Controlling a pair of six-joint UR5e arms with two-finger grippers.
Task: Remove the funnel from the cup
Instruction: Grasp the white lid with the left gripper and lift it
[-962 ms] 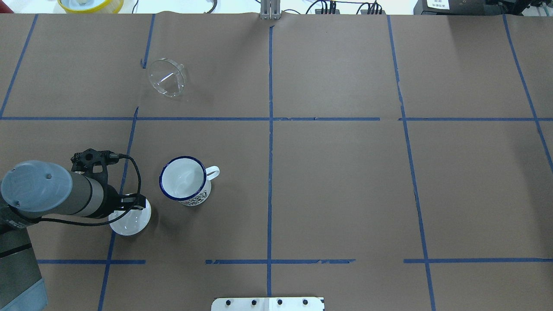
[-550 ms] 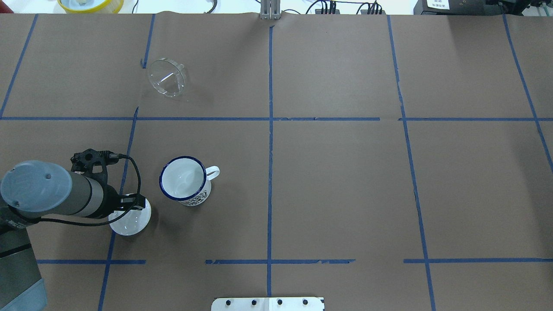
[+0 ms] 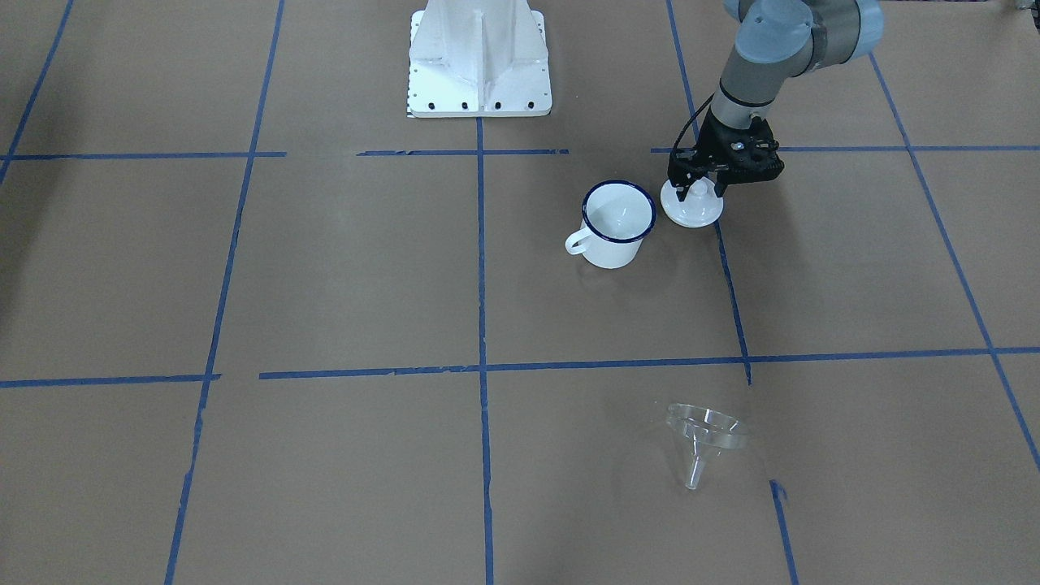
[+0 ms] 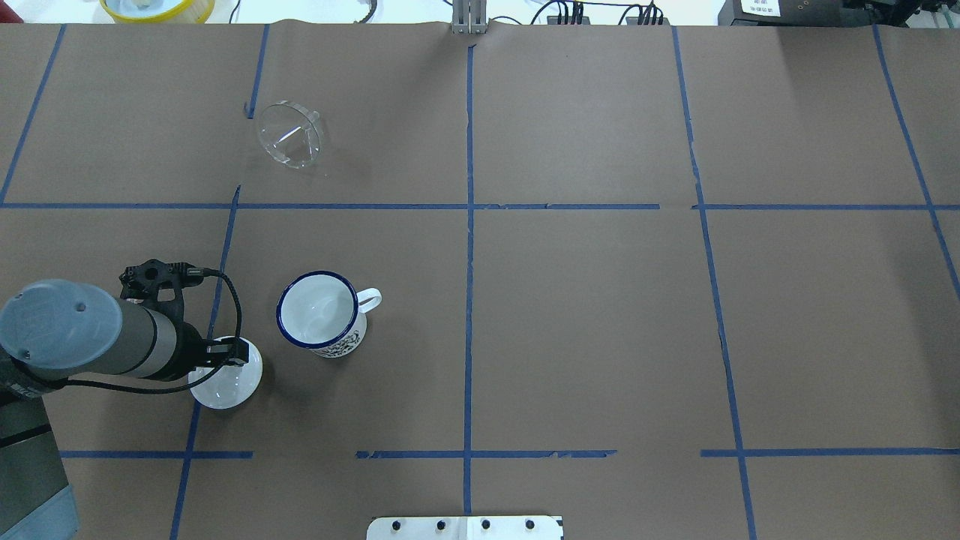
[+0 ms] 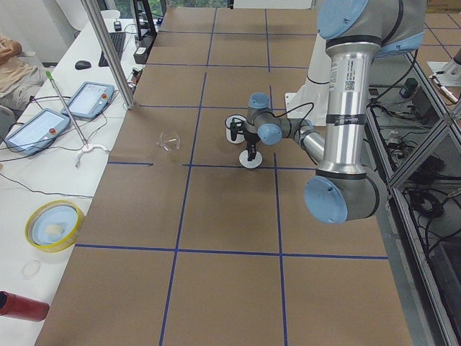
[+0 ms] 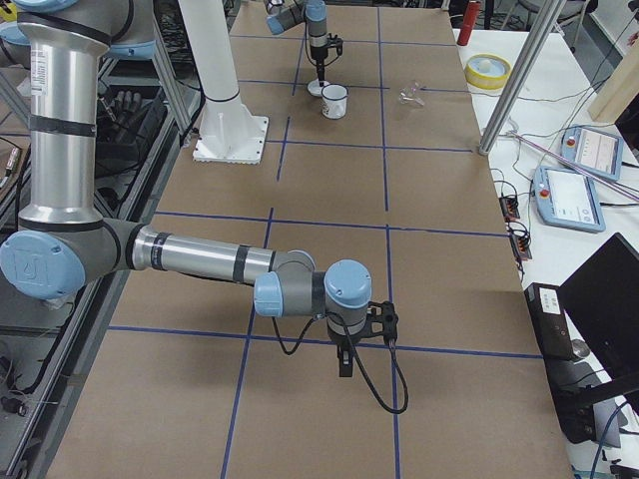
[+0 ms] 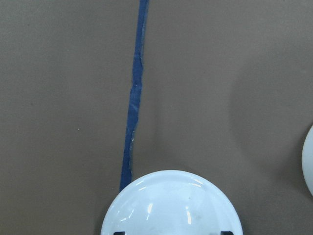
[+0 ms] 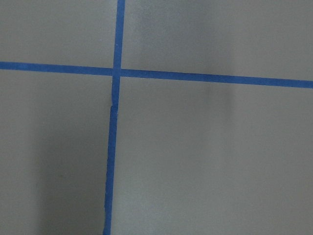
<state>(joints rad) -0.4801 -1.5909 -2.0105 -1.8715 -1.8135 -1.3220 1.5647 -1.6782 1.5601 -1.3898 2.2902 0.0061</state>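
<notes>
The clear funnel (image 4: 291, 135) lies on its side on the brown table, far from the cup, and also shows in the front view (image 3: 705, 435). The white cup (image 4: 321, 313) with a dark blue rim stands upright with nothing in it (image 3: 617, 223). My left gripper (image 3: 697, 188) hangs over a white knobbed lid (image 3: 691, 210) beside the cup. Its fingers are apart on either side of the knob, so it is open. My right gripper (image 6: 344, 364) shows only in the right side view, far from these things. I cannot tell whether it is open or shut.
The lid (image 4: 225, 379) lies on a blue tape line to the left of the cup. The robot's white base plate (image 3: 479, 61) is at the near table edge. A yellow-rimmed bowl (image 4: 157, 7) sits beyond the far edge.
My left arm has hardly moved. The lid, the cup and the funnel have not moved.
</notes>
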